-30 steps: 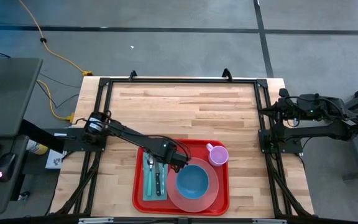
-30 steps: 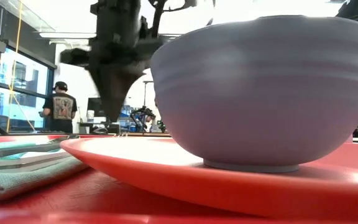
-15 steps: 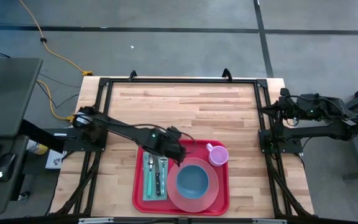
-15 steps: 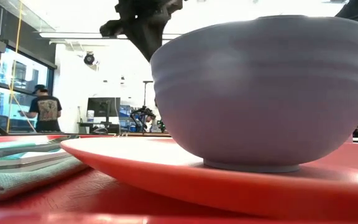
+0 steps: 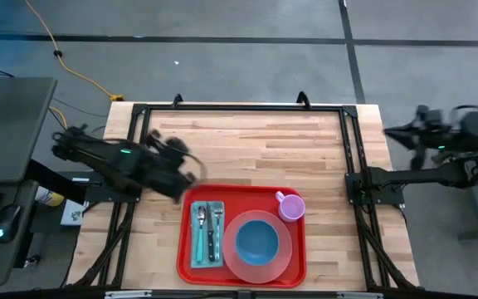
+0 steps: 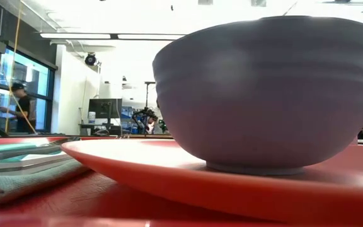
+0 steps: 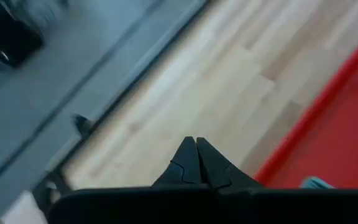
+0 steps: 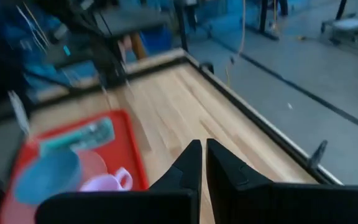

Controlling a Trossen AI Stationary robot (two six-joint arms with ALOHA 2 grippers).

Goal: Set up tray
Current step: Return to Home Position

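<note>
The tray [image 5: 239, 193] sits on the table [image 5: 256, 141] at its near edge, about midway along it, with its long axis running along that edge. On it, a napkin [image 5: 196, 262] lies at the left end carrying a spoon [image 5: 199, 232], a knife [image 5: 210, 242] and a fork [image 5: 217, 218] side by side, all pointing across the tray. A plate [image 5: 232, 264] holding a bowl [image 5: 257, 241] fills the middle, and a mug [image 5: 290, 206] stands in the far right corner of the tray. From where I sit the setting looks complete.

The left gripper [image 5: 191, 169] is the nearer of the two. It hangs over bare wood just beyond the tray's far left corner, so the tray lies toward the near edge and to the right of it. In its own wrist view the fingers [image 7: 185, 155] are pressed together with nothing between them, and only part of the tray [image 7: 328, 143] shows off to one side. I judge that the way out is toward the table's left edge, away from the tray, with nothing to knock.

The right gripper [image 5: 392, 133] is well apart from everything, out past the table's right edge. Its fingers [image 8: 188, 162] are closed to a thin slit and hold nothing, and the tray [image 8: 126, 124] shows far off down the table.
</note>
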